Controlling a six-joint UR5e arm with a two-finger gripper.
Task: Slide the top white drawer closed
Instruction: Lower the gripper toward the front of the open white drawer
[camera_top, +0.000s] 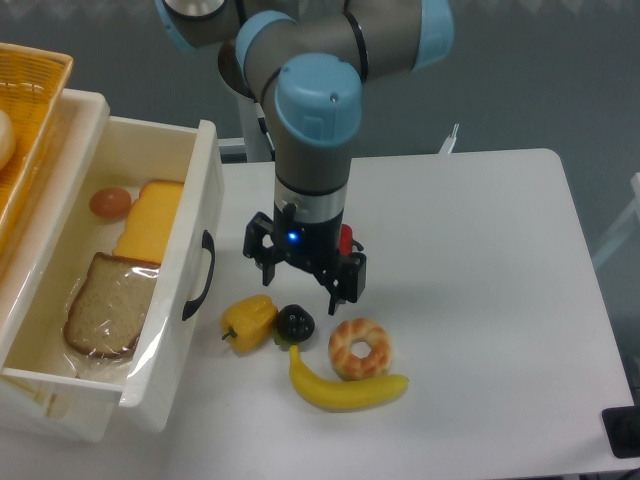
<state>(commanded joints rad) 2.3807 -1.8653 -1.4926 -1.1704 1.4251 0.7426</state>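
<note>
The top white drawer (190, 190) stands pulled far out of the white cabinet at the left, its front panel facing right with the black arched handle (200, 276) on it. Inside lie a brown egg (110, 203), a yellow cheese slice (150, 220) and a bread slice (105, 305). My gripper (304, 284) points straight down over the table, a short way right of the handle and not touching it. Its fingers are spread apart with nothing between them. The lower drawer is hidden under the top one.
A yellow bell pepper (248, 320), a small black round fruit (295, 322), a doughnut (360, 347) and a banana (345, 388) lie on the white table (480, 280) just in front of the gripper. A wicker basket (30, 130) sits on the cabinet top.
</note>
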